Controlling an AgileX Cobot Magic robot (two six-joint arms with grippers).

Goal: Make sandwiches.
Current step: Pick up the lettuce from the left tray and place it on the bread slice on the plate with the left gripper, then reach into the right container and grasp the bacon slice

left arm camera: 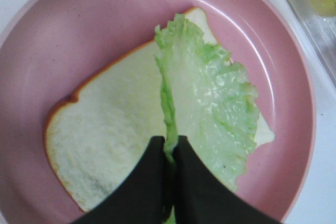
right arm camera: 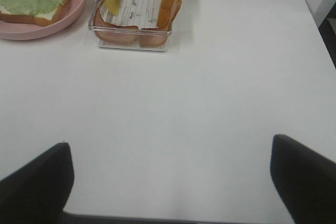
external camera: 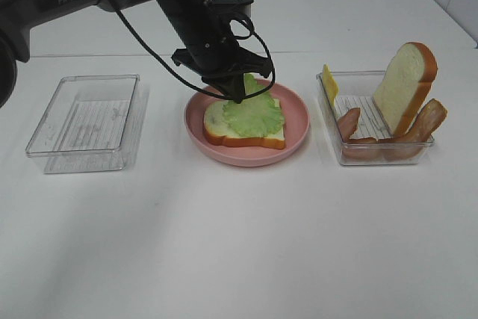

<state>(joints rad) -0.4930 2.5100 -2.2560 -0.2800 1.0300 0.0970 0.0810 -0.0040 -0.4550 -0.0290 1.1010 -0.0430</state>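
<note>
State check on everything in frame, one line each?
left gripper: shut on lettuce leaf
lettuce leaf: pinched at edge, draped over bread slice
bread slice: flat on pink plate
right gripper: open, holding nothing
second bread slice: leaning upright in right tray
left tray: no food

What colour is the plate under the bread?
The plate is pink, seen best in the left wrist view.

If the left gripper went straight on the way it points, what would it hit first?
Probably the bread slice on the pink plate, just under the lettuce leaf the left gripper pinches; the gap is unclear.
</note>
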